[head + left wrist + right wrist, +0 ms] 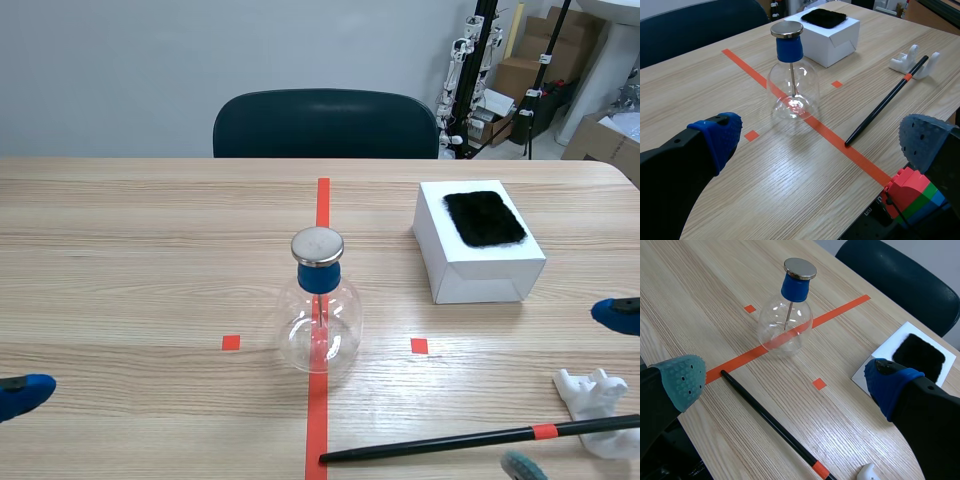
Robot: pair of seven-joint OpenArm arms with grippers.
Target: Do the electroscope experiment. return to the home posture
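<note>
One round glass electroscope (318,325), slim black rod (450,443)

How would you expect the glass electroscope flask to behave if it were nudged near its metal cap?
The flask looks like clear glass, so it is probably fragile and slippery to grip. Its metal cap and blue stopper sit high above a rounded body, so a nudge up there might tip it rather than slide it.

One flask (318,320), one rod (450,441), one box (470,275), one fur pad (484,217), one stand (595,395), one chair (325,123).
</note>
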